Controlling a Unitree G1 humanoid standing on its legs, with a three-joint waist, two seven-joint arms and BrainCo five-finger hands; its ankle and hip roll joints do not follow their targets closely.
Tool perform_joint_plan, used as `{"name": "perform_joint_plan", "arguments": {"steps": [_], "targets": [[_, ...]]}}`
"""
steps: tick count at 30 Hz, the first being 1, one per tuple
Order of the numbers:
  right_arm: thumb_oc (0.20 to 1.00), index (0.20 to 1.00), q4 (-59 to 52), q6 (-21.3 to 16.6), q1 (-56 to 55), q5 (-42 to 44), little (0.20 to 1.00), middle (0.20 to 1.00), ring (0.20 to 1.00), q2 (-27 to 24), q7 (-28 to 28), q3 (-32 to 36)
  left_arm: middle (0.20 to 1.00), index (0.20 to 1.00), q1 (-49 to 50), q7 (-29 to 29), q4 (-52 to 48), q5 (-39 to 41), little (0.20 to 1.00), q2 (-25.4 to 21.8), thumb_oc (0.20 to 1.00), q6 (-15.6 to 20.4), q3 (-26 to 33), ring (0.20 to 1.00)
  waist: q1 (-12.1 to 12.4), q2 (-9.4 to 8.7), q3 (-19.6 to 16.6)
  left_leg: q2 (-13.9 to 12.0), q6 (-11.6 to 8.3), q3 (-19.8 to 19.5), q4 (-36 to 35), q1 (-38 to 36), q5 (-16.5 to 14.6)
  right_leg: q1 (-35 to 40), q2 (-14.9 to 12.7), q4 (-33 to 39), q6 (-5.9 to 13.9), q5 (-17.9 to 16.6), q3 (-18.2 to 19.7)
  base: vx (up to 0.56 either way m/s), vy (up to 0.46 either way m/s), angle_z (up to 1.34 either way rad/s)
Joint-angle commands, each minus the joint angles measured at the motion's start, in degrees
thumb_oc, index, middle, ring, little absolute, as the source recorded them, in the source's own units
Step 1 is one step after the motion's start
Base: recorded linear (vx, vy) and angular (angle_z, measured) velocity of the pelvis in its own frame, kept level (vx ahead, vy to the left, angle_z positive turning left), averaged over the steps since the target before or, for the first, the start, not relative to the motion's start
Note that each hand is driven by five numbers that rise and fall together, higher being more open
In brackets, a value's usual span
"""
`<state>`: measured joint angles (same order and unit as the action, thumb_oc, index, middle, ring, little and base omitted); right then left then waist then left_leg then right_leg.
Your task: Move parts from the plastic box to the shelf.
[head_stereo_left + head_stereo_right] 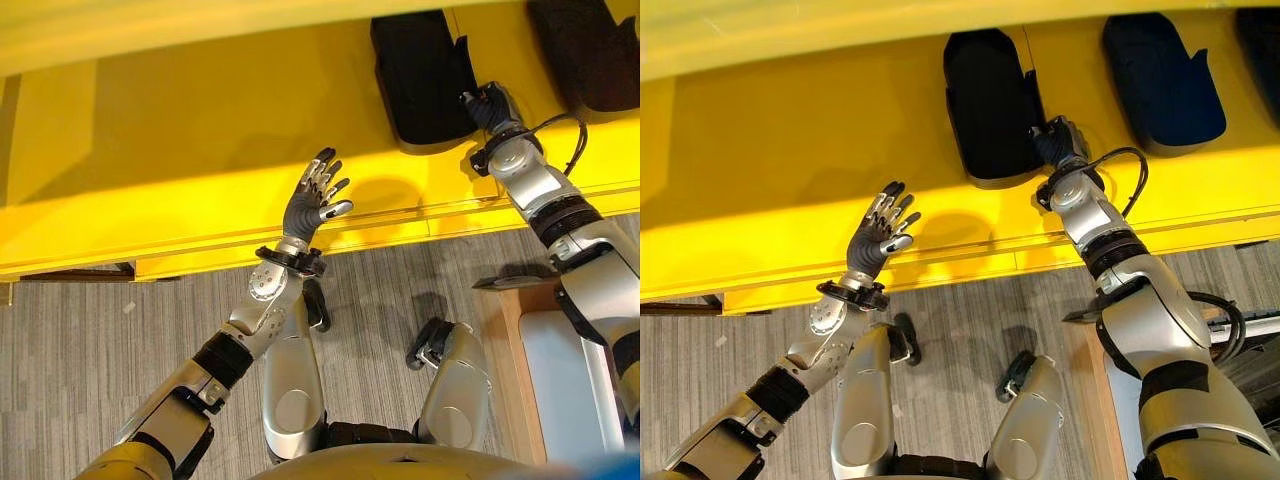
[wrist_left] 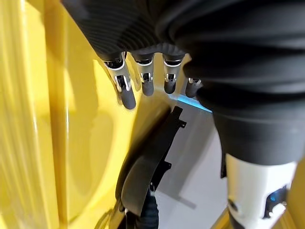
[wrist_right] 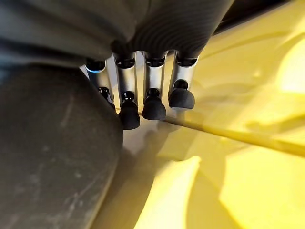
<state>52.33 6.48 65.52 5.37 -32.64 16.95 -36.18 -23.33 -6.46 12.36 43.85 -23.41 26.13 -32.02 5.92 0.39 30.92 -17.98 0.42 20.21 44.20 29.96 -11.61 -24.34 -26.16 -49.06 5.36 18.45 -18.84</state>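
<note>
Our left hand (image 1: 315, 205), mid-frame, hangs spread and empty; our right hand (image 1: 1060, 140), curled on the black part (image 1: 990, 105) upper centre, could knock it off the shelf (image 1: 770, 150).

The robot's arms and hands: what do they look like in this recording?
Both arms are silver-grey with black bands and rounded shells. Each wrist carries a dark ring collar. The left hand and right hand have silver fingers with dark rounded tips, and a dark ribbed cover wraps the back of the hand and wrist. A black cable loops beside the right wrist.
</note>
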Motion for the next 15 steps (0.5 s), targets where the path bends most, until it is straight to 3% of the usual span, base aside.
{"name": "perform_joint_plan", "arguments": {"steps": [1, 2, 3, 4, 15], "targets": [[0.2, 0.2, 0.06, -1.17, -2.58, 0.47, 0.2, 0.2, 0.2, -2.1, 2.04, 2.4, 1.0, 1.0, 0.52, -0.47, -1.58, -1.07, 1.0, 0.84, 1.0, 2.55, -0.81, 1.0, 1.34, 1.74, -1.13, -4.3, -5.55, -1.21, -2.5, -6.17, -1.35, -3.57, -0.06, 1.01, 1.93, -5.92, 2.13, 0.04, 0.006, 0.0], [0.351, 0.351, 0.58, -1.26, -2.3, 0.58, 0.351, 0.351, 0.351, -1.94, 3.08, 2.53, 1.0, 1.0, 0.38, -0.36, -1.37, -0.91, 1.0, 0.76, 1.0, 2.48, -0.76, 1.0, 1.42, 1.78, -1.13, -4.25, -5.55, -1.28, -2.4, -6.18, -1.42, -3.44, -0.12, 1.0, 1.95, -5.87, 2.1, 0.03, 0.003, 0.0], [0.351, 0.351, 0.65, -1.27, -2.26, 0.45, 0.351, 0.351, 0.351, -1.9, 3.23, 2.59, 1.0, 1.0, 0.37, -0.37, -1.36, -0.88, 1.0, 0.77, 1.0, 2.47, -0.76, 1.0, 1.43, 1.79, -1.13, -4.23, -5.54, -1.31, -2.35, -6.15, -1.45, -3.46, -0.13, 0.96, 1.95, -5.86, 2.12, 0.05, 0.008, 0.0], [1.0, 1.0, 1.31, -2.07, -1.94, 0.62, 1.0, 1.0, 1.0, -1.82, 4.49, 2.88, 1.0, 1.0, 0.31, -0.34, -1.0, -0.77, 1.0, 0.79, 1.0, 2.82, -0.92, 1.0, 1.5, 1.88, -1.13, -4.13, -5.5, -1.44, -2.14, -6.15, -1.63, -3.44, -0.24, 0.73, 2.01, -5.77, 2.16, 0.04, 0.007, 0.0], [1.0, 1.0, 2.35, -3.66, -0.88, 2.54, 1.0, 1.0, 1.0, -1.36, 9.35, 5.2, 1.0, 1.0, 0.44, -0.54, -0.87, 0.15, 1.0, 0.67, 1.0, 2.92, -1.36, 1.0, 1.75, 2.27, -1.13, -3.55, -5.51, -2.29, -1.68, -5.77, -2.11, -3.56, -0.4, 0.26, 2.2, -5.48, 2.28, 0.0, 0.001, 0.0]]}}
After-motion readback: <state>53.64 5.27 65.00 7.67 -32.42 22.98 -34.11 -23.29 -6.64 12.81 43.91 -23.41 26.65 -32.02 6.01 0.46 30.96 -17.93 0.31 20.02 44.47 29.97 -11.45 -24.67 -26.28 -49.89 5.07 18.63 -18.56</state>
